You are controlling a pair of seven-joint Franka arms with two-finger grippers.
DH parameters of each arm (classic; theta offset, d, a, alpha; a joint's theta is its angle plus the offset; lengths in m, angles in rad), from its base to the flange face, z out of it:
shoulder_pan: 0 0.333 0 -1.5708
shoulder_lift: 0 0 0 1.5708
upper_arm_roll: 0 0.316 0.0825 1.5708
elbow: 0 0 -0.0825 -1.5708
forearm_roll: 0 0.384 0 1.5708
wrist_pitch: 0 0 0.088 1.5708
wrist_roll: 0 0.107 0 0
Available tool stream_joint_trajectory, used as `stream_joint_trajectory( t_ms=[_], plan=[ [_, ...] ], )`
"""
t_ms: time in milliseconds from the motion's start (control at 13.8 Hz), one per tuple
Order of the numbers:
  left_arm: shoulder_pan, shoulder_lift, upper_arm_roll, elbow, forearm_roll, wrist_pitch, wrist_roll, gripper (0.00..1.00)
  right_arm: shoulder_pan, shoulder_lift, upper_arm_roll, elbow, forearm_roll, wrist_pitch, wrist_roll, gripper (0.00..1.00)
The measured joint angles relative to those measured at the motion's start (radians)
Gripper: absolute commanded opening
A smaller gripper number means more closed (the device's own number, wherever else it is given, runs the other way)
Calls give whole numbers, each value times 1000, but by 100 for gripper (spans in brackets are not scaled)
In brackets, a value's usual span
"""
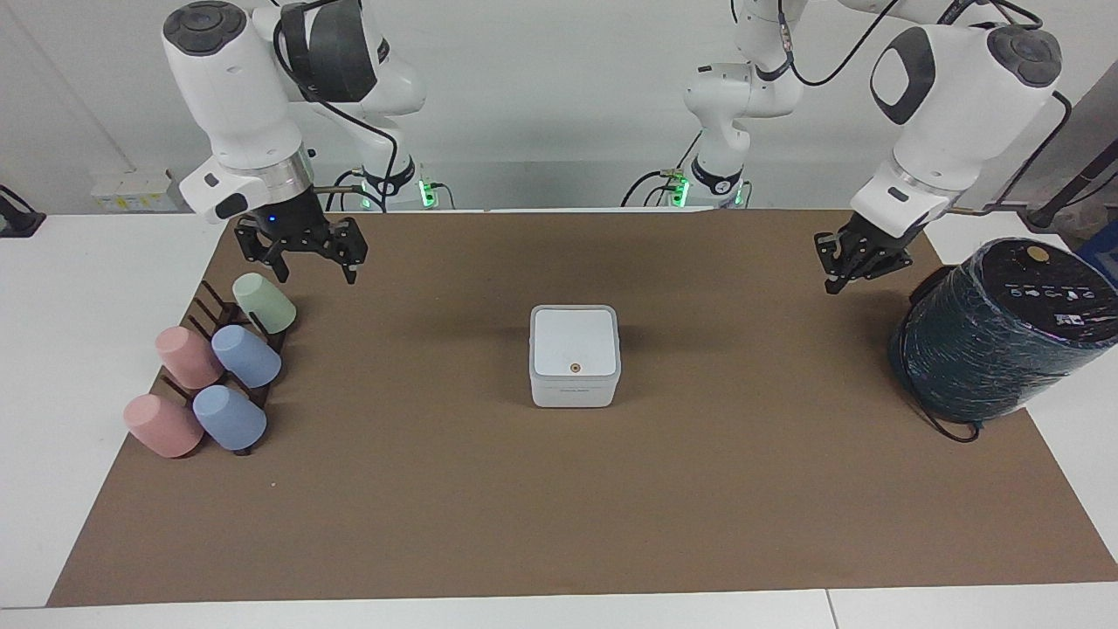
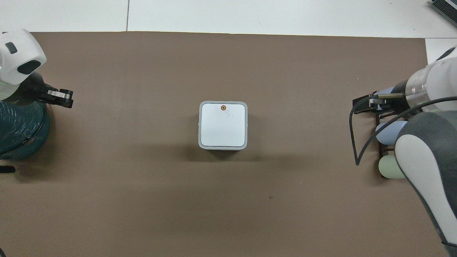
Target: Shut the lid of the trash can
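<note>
The small white trash can [image 1: 574,393] stands in the middle of the brown mat and also shows in the overhead view [image 2: 199,125]. Its lid [image 1: 572,341] lies flat and closed on top, orange dot up, and shows in the overhead view too [image 2: 223,126]. My left gripper [image 1: 831,281] is shut and empty. It hangs over the mat well away from the can, beside the dark cylinder at the left arm's end [image 2: 67,100]. My right gripper [image 1: 318,276] is open and empty, and waits above the cup rack.
A large dark plastic-wrapped cylinder [image 1: 996,332] lies at the left arm's end of the table. A rack of pink, blue and green cups [image 1: 227,367] sits at the right arm's end. The brown mat [image 1: 559,507] covers most of the table.
</note>
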Motion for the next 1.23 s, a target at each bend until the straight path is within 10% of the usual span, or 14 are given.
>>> stream_joint_trajectory(
  t_ms=[290,1234],
  plan=[
    [-14,-9,-16,0,34,-5,0,100,0,0,0,0,0,0,0,100],
    [-14,-9,-19,-3,34,20,-48,100,0,0,0,0,0,0,0,100]
  ],
)
